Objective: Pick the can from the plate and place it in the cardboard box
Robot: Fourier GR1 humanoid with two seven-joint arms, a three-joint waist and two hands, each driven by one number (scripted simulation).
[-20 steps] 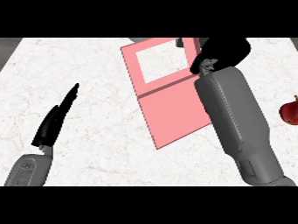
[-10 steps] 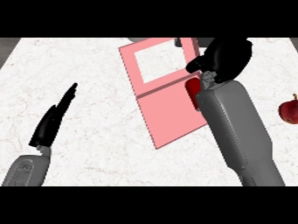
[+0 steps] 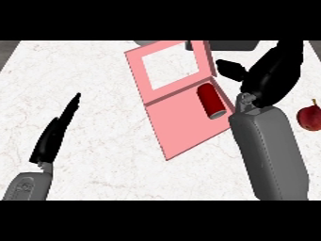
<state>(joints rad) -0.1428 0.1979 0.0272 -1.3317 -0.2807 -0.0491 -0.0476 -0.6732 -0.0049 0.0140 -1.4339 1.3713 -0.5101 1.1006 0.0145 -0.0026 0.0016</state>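
The can (image 3: 212, 100) lies flat on the pink box (image 3: 183, 127), near its right edge (long way up-down). Right hand (image 3: 270, 75) hovers beside it, open. Left hand (image 3: 55, 132), straight, rests on the counter (image 3: 107, 174).

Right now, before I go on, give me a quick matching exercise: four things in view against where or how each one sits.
Things:
1. can
2. right hand
3. left hand
4. pear

Places or states:
A. on the bare counter at the far right
B. lying on its side on the pink box
C. fingers straight, at the lower left, apart from everything
D. just right of the can, holding nothing

Pairs: 1-B, 2-D, 3-C, 4-A
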